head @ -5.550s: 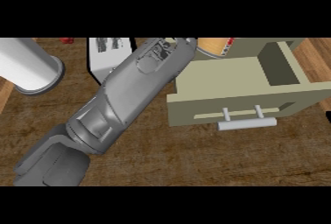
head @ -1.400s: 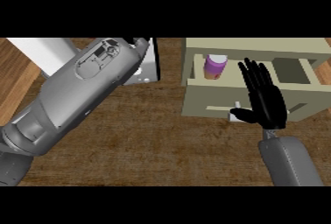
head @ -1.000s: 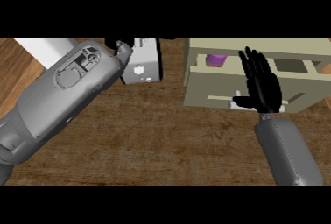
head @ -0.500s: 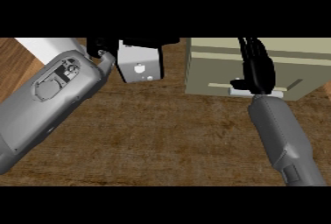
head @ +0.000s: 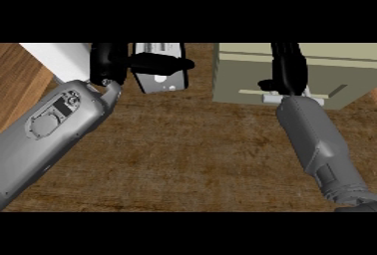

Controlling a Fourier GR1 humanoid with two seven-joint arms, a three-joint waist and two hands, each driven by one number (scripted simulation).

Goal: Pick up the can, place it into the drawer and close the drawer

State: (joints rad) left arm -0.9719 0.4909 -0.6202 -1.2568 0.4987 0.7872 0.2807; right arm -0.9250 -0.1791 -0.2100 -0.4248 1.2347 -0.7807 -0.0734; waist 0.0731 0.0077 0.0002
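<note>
The beige drawer (head: 243, 74) at the upper right shows only its front panel, with none of its inside in view. The can is hidden. My right hand (head: 288, 69) lies flat against that front, just above the pale bar handle (head: 313, 99), fingers straight and pointing away from me. Its grey forearm (head: 318, 144) runs in from the lower right. At the upper left, my left hand (head: 110, 60) is open and holds nothing, its thumb stretched out across a grey box.
A grey box-like appliance (head: 158, 82) stands at the top centre, beside the left hand. A white surface (head: 63, 57) fills the top left corner over a lighter wooden strip (head: 18, 84). The big grey left forearm (head: 55, 129) covers the left side.
The drawer has gone in: its open compartment and the purple-topped can inside it no longer show. My right hand followed the drawer front away from me. My left arm shifted left.
</note>
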